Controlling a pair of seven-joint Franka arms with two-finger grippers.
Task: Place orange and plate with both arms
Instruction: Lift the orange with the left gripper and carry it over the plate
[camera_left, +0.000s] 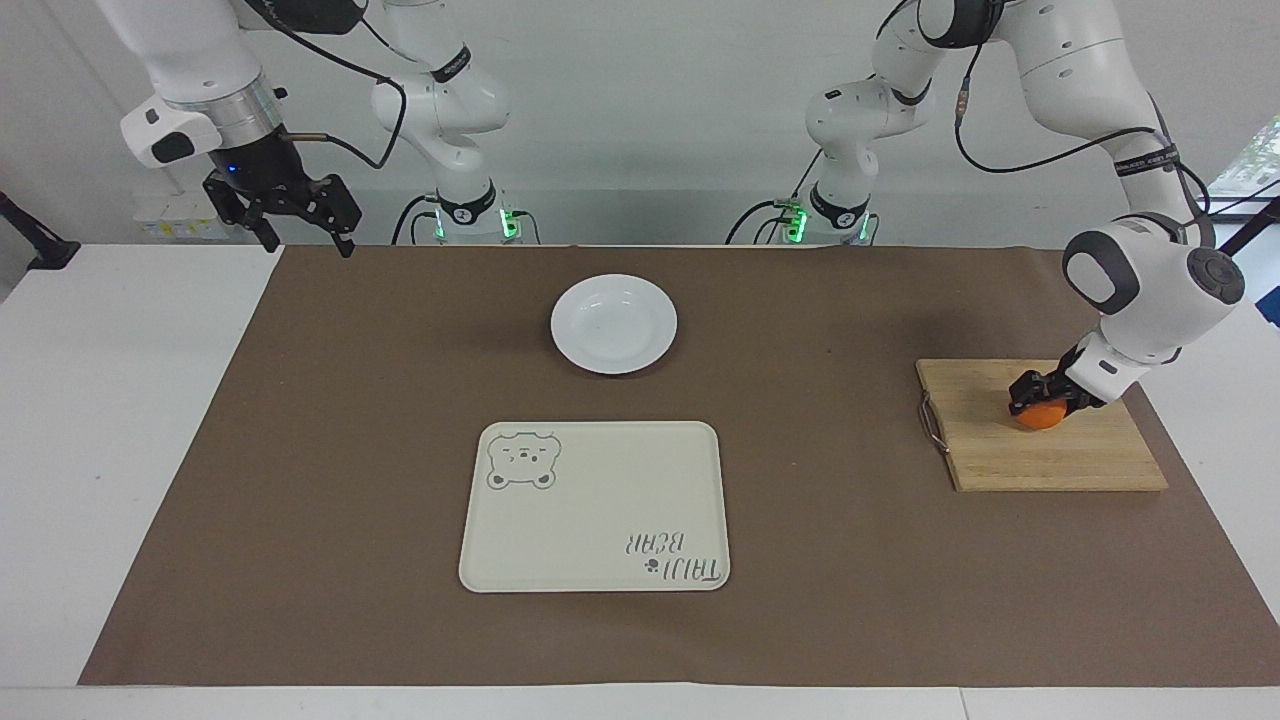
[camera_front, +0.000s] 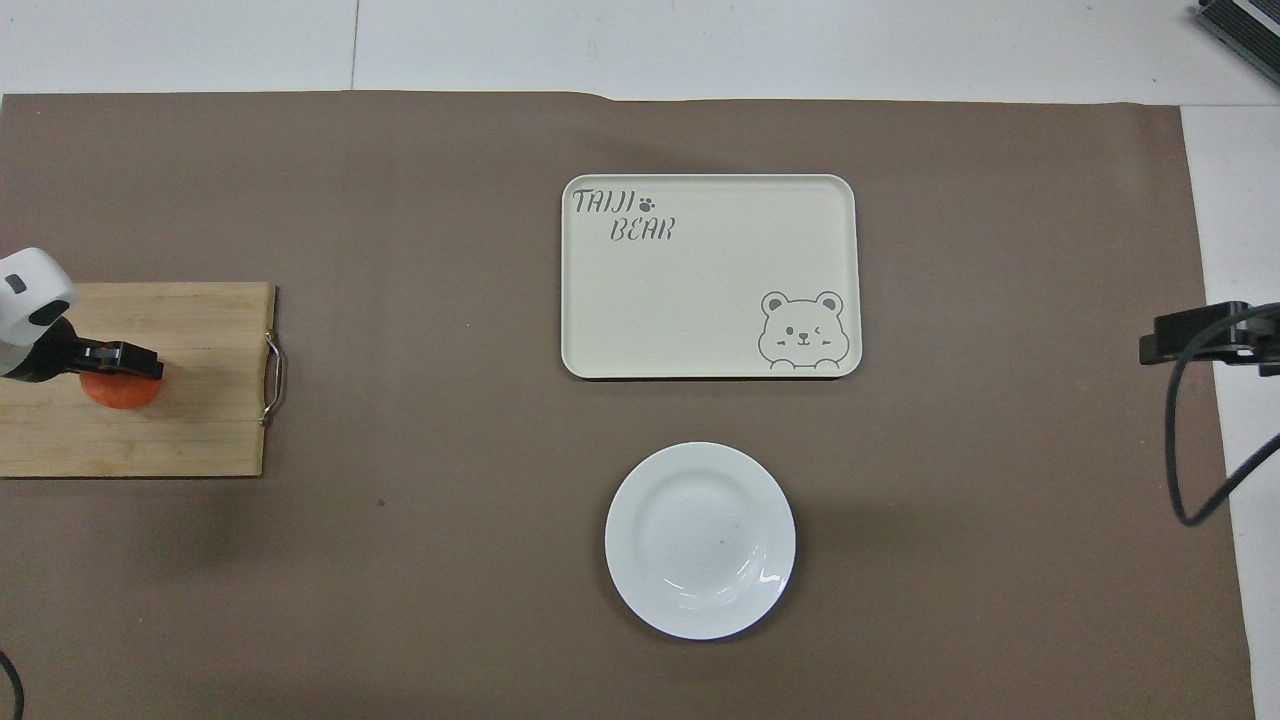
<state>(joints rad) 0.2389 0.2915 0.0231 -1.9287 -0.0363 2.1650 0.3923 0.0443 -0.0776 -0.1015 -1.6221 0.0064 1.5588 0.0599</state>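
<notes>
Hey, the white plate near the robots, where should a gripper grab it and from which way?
Probably the raised rim of the plate, one finger inside the lip and one outside. It lies flat and shallow on the mat, too wide to span. The right gripper, open and up over the mat's right edge, could come down on the rim at its own end.

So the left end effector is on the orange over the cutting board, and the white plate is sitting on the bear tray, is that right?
Not quite. The plate lies on the brown mat, nearer the robots than the bear tray, as the overhead view shows. The left end effector is indeed on the orange over the cutting board.
</notes>
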